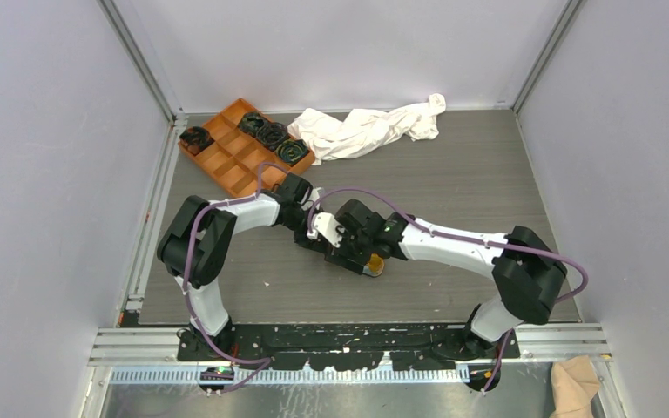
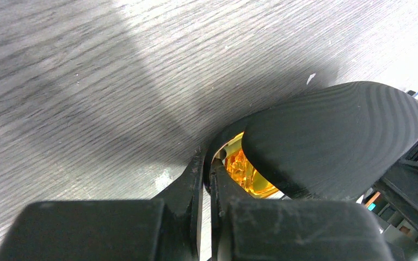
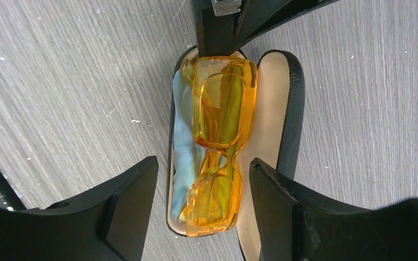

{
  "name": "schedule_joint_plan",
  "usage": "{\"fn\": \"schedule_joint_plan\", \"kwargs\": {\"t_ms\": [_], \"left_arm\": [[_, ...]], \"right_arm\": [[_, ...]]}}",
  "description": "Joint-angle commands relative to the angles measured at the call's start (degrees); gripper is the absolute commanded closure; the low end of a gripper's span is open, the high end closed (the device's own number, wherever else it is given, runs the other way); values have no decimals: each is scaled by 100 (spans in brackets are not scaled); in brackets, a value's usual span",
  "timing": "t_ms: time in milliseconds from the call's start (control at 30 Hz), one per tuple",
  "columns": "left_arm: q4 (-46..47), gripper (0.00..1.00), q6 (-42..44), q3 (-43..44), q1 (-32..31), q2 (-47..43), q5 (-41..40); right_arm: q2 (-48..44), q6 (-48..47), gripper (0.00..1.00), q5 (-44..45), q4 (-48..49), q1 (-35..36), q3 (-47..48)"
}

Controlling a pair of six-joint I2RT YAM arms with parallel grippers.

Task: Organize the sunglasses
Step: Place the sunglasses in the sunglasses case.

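My right gripper (image 3: 202,163), open and empty, straddles translucent orange sunglasses (image 3: 217,141) in black oval case (image 3: 293,109); left gripper (image 2: 207,168) shut; I should rise straight.

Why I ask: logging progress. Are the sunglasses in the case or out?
In: the sunglasses lie inside the open case, over the blue cloth.

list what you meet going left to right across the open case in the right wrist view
light blue cloth → translucent orange sunglasses → beige-lined lid of the black oval glasses case
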Motion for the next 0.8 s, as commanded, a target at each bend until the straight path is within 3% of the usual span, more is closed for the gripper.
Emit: {"fn": "schedule_joint_plan", "kwargs": {"t_ms": [0, 200, 300, 367, 433, 567, 767], "left_arm": [[-355, 100, 192, -21, 12, -117, -200], [-394, 100, 207, -20, 13, -109, -261], [-448, 100, 250, 10, 12, -135, -300], [-515, 100, 285, 53, 16, -133, -340], [-560, 100, 320, 88, 12, -114, -341], [-591, 100, 341, 143, 12, -74, -321], [-631, 100, 476, 215, 12, -44, -293]], "right_arm": [[-703, 307, 32, 8, 140, 84, -33], [-1805, 1267, 29, 473, 681, 83, -452], [-2257, 1653, 19, 880, 1038, -19, -836], [-2339, 1873, 13, 982, 1010, -333, -907], [-2165, 2138, 14, 747, 618, -822, -655], [-1682, 1856, 20, 361, 32, -1180, -205], [-1351, 1031, 20, -35, 23, -1228, -245]]}}
